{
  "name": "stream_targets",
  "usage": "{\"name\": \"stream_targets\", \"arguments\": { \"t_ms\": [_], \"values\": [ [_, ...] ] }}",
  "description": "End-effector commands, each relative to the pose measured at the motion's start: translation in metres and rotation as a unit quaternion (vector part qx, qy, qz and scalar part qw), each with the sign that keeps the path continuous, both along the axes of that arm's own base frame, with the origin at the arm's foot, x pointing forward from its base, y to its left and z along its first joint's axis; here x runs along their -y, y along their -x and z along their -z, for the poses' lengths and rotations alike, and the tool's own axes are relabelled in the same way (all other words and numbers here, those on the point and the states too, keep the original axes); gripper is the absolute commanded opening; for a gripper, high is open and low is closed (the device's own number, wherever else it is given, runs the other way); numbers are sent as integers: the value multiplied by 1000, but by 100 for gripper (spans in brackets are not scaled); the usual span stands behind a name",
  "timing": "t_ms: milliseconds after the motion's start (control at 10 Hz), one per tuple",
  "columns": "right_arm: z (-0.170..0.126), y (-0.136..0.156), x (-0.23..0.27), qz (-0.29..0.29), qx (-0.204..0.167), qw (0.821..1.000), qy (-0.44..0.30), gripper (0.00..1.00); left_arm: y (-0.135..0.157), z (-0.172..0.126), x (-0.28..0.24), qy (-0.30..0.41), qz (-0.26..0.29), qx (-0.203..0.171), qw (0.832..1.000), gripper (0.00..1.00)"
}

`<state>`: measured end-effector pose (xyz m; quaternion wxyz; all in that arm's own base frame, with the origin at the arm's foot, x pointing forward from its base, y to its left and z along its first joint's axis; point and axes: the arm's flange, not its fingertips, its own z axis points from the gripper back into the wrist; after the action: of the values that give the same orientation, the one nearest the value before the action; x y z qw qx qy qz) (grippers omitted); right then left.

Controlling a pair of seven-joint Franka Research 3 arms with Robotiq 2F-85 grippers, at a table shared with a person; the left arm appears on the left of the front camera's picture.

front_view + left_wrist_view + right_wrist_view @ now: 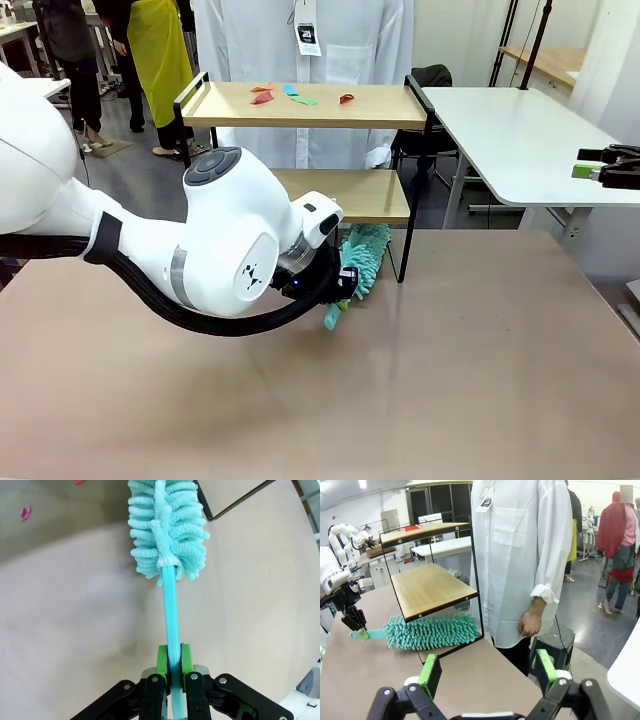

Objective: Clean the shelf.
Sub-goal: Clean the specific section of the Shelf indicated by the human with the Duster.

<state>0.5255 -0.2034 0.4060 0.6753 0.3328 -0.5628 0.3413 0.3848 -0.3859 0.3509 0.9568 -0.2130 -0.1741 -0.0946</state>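
From the front, the small shelf of two light wooden boards in a thin black frame (300,105) stands at the far edge of the big brown bench (450,360). The near and right parts of the bench are bare, so there is lots of room there. The left pincer (340,285) is low, just in front of the bottom board. It holds a fluffy blue-green duster (365,250). Little coloured paper bits (285,93) lie on the top board. The right pincer (605,170) hangs at the right edge, well apart from the shelf.

The left wrist view shows the left pincer's green pads squeezed tight on the duster's thin handle, with a shelf corner just beside the fluffy head.

The right wrist view shows the right pincer's fingers spread wide with nothing between them. From this side, the fluffy head lies on the bench under the bottom board. A person in a long white shirt (520,555) stands just beside the shelf.
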Motion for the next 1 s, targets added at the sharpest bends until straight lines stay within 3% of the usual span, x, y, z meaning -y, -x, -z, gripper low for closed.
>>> {"name": "stream_targets", "arguments": {
  "t_ms": [0,100,300,900],
  "values": [
    [-3,-1,-2,-1,2,1000,2,100,-1,-9,18,-2,0,-15,1000,13],
    [-3,-1,-2,-1,2,1000,2,100,0,0,0,0,0,0,1000,13],
    [-3,-1,-2,-1,2,1000,2,100,-5,1,-2,-30,-10,-8,999,13],
    [-3,-1,-2,-1,2,1000,2,100,5,-8,-72,-138,-134,21,981,13]
  ]
}}
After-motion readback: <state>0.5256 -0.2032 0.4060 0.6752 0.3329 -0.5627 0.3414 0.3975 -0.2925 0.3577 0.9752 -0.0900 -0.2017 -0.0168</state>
